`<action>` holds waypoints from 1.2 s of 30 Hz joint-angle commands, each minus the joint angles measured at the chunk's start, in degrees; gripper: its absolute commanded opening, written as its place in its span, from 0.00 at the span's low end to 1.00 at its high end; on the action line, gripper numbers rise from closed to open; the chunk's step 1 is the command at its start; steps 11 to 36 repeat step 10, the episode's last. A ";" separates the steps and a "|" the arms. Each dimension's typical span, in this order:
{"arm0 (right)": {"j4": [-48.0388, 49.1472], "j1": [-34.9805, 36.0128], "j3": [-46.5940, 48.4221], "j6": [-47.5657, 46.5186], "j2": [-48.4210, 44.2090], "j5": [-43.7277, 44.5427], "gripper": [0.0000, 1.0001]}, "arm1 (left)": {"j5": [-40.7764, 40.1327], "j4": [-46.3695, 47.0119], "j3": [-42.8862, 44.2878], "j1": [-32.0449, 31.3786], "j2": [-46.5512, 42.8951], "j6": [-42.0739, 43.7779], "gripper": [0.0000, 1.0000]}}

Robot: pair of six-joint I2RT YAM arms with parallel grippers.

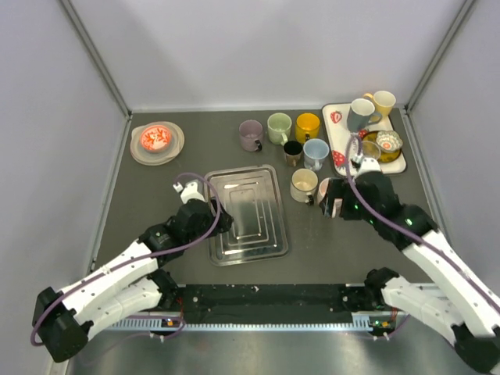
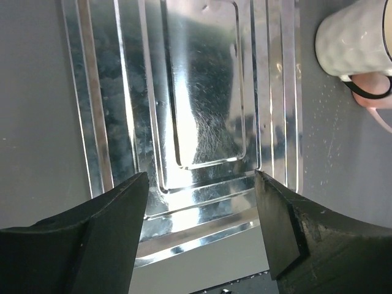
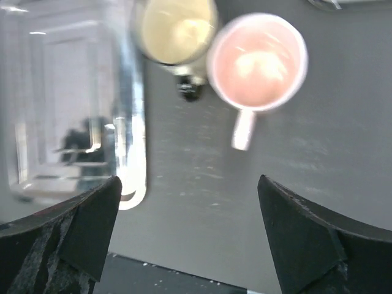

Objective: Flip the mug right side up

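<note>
2 hands spread: left hand [image 2: 201,184], right hand [image 3: 188,187] | pink mug [image 3: 257,61] upright | dark table [image 1: 152,199] | grey walls [image 1: 258,47]

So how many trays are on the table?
2. A metal tray lies mid-table; a white tray sits back right, holding cups. No others appear hidden.

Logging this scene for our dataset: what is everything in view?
tray: 1, silver, centre
dish: 1, grey, red inside, back left
mauve mug, green mug, yellow mug: 1 each, back row
black mug, blue mug: 1 each, just nearer
cream mug: 1, right of tray
pink mug: 1, beside cream mug
white tray: 1, back right; holds grey mug, pale mug, bowl
left gripper: open, over tray
right gripper: open, near pink mug
</note>
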 commanded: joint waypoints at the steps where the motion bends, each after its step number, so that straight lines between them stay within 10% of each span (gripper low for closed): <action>1: 9.13 6.82 -1.29 0.38 -13.32 -3.49 0.99 | -4.74 -4.41 5.53 0.13 1.35 -0.60 0.76; 9: 17.26 8.94 -13.34 2.13 -23.88 -5.60 0.99 | 0.45 -0.56 5.63 0.05 -1.10 11.33 0.75; 36: 17.44 8.94 -13.52 2.31 -24.15 -6.04 0.99 | -0.26 -0.90 5.71 0.05 -1.89 11.61 0.78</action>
